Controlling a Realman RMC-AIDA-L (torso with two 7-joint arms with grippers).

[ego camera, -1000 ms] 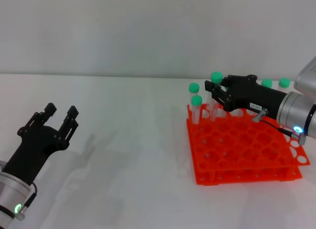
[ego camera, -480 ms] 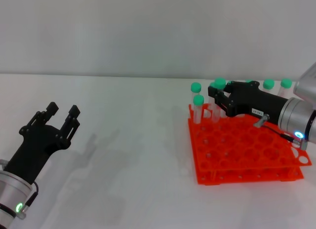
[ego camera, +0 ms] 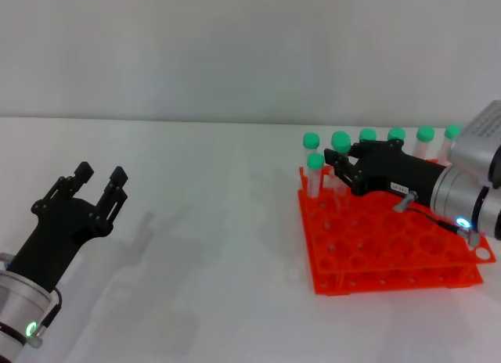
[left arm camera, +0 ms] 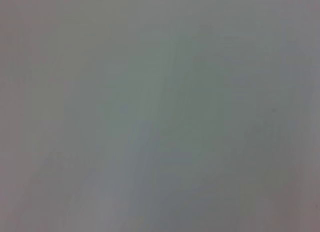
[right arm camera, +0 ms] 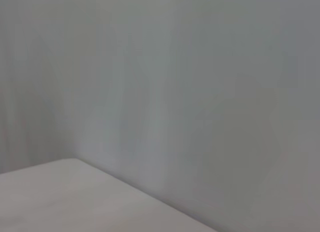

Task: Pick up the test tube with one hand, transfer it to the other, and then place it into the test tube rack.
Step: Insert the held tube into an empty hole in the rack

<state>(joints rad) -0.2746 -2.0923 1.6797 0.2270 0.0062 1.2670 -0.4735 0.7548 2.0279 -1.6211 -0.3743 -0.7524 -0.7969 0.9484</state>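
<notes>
Right pincer (ego camera: 338,161) over test tube rack (ego camera: 383,246) in head view only.

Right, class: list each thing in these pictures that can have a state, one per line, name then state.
Left gripper: open, holding nothing, raised at the table's left.
Right gripper: over the rack's far left corner, among the tubes; grip cannot be told.
Test tube rack: flat on the table, most holes unfilled.
Green-capped test tubes: upright, capped, along the rack's far row and left corner.
</notes>
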